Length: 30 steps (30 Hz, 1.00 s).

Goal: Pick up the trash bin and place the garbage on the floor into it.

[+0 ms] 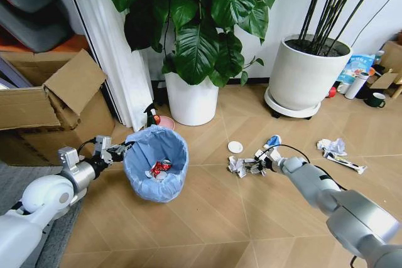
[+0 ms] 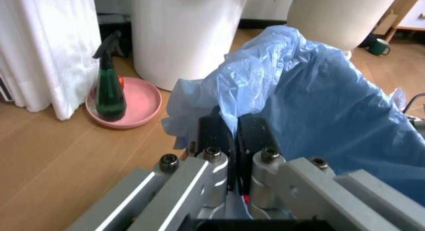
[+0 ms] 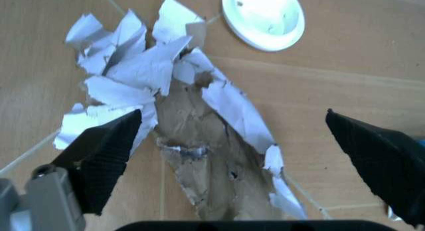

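The right gripper (image 3: 232, 156) hangs spread wide just above a torn paper wad (image 3: 166, 101) on the floor (image 1: 207, 218), one finger on each side. The wad's ragged length runs away from the wrist toward the white lid (image 3: 263, 18) just beyond it, so I judge a straight descent would close across its narrow part. The left gripper (image 2: 232, 136) is clamped on the bin (image 1: 156, 162) liner's rim, well apart from the wad.

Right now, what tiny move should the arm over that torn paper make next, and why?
Probably lower and close. The right gripper hangs open above the torn paper on the floor, one finger on each side, nothing gripped. The left gripper already pinches the trash bin by its bag rim.
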{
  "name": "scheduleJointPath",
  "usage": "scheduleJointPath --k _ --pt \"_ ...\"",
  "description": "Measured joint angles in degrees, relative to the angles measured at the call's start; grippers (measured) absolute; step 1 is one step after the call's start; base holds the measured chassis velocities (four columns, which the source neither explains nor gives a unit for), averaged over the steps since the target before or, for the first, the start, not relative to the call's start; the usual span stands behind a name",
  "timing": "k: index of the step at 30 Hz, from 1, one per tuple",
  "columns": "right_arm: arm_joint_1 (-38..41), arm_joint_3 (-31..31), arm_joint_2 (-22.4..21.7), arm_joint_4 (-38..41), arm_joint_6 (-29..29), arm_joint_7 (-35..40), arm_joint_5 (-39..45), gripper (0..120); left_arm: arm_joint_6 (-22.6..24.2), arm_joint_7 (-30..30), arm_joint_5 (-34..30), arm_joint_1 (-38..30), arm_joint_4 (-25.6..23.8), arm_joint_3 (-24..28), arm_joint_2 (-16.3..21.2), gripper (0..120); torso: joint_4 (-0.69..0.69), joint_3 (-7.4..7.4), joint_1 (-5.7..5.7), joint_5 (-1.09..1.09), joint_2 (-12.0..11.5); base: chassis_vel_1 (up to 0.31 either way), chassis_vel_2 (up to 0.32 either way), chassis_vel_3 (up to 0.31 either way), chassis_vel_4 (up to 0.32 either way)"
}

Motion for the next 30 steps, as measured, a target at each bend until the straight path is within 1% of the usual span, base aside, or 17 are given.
scheduleJointPath --k 3,4,6,7,8,10,11,12,15,16,17,20,21,24,25,27,30 --pt "0.02 -1.19 0.66 -1.44 -0.98 0.87 0.17 86 -0.01 -0.05 0.0 -0.03 -0.33 -0.02 -0.05 0 0.0 0.0 0.0 0.0 0.0 0.0 0.0 0.0 0.0" --pt "0.02 -1.19 0.66 -1.44 -0.98 0.87 0.17 86 -0.01 -0.05 0.0 -0.03 -0.33 -0.02 -0.05 0 0.0 0.0 0.0 0.0 0.0 0.0 0.0 0.0 0.0" --pt "-0.03 -1.23 1.1 -2.13 -1.3 1.39 0.85 74 0.0 -0.14 -0.04 -0.14 -0.57 -0.02 -0.06 0 -0.01 0.0 0.0 0.01 0.0 0.0 0.0 0.0 0.0" --pt "-0.11 -1.22 1.22 -2.28 -1.39 1.66 1.08 71 0.0 -0.18 -0.06 -0.17 -0.64 -0.01 -0.05 0 0.0 0.0 0.0 0.01 0.0 0.0 0.0 0.0 0.0" --pt "-0.11 -1.22 1.22 -2.28 -1.39 1.66 1.08 71 0.0 -0.18 -0.06 -0.17 -0.64 -0.01 -0.05 0 0.0 0.0 0.0 0.01 0.0 0.0 0.0 0.0 0.0" --pt "-0.36 -1.26 1.27 -2.42 -1.49 2.05 1.37 59 0.02 -0.27 -0.1 -0.29 -0.75 0.01 -0.06 0 0.0 0.0 0.0 0.01 0.0 0.0 0.0 0.0 0.0" --pt "-0.43 -1.3 1.27 -2.44 -1.51 2.12 1.41 56 0.04 -0.3 -0.12 -0.29 -0.79 0.01 -0.09 0 0.0 0.0 0.0 0.01 0.0 0.0 0.0 0.0 0.0" --pt "-0.43 -1.3 1.27 -2.44 -1.51 2.12 1.41 56 0.04 -0.3 -0.12 -0.29 -0.79 0.01 -0.09 0 0.0 0.0 0.0 0.01 0.0 0.0 0.0 0.0 0.0" --pt "-0.67 -1.34 1.46 -3.0 -1.61 3.0 1.5 41 0.06 -0.33 -0.13 -0.24 -0.84 0.02 -0.17 0 -0.01 0.0 0.0 0.0 0.0 0.0 0.0 0.0 0.0" --pt "-0.76 -1.34 1.51 -3.12 -1.66 3.25 1.51 38 0.06 -0.33 -0.13 -0.17 -0.85 0.01 -0.17 0 0.0 0.0 0.0 0.01 0.0 0.0 0.0 0.0 0.0" --pt "-0.76 -1.34 1.51 -3.12 -1.66 3.25 1.51 38 0.06 -0.33 -0.13 -0.17 -0.85 0.01 -0.17 0 0.0 0.0 0.0 0.01 0.0 0.0 0.0 0.0 0.0" --pt "-1.04 -1.39 1.49 -3.24 -1.77 4.11 1.51 22 0.07 -0.33 -0.13 0.01 -0.94 -0.05 -0.17 0 0.0 0.0 0.0 0.0 0.0 0.0 0.0 0.0 0.0" --pt "-1.04 -1.39 1.49 -3.24 -1.77 4.11 1.51 22 0.07 -0.33 -0.13 0.01 -0.94 -0.05 -0.17 0 0.0 0.0 0.0 0.0 0.0 0.0 0.0 0.0 0.0" --pt "-1.29 -1.37 1.32 -3.13 -1.78 4.95 1.51 9 0.09 -0.35 -0.12 0.12 -1.09 -0.17 -0.17 0 0.0 0.0 0.0 0.01 0.0 0.0 0.0 0.0 0.0" --pt "-1.29 -1.37 1.32 -3.13 -1.78 4.95 1.51 9 0.09 -0.35 -0.12 0.12 -1.09 -0.17 -0.17 0 0.0 0.0 0.0 0.01 0.0 0.0 0.0 0.0 0.0" --pt "-1.42 -1.04 1.11 -2.47 -1.72 5.76 1.84 0 0.09 -0.36 -0.04 0.3 -1.15 -0.2 -0.22 0 -0.01 0.0 0.0 0.01 0.0 0.0 0.0 0.0 0.0" --pt "-1.49 -0.85 0.65 -1.36 -1.51 5.97 2.27 0 0.1 -0.37 0.09 0.49 -1.18 -0.22 -0.27 0 0.0 0.0 0.0 0.01 0.0 0.0 0.0 0.0 0.0"
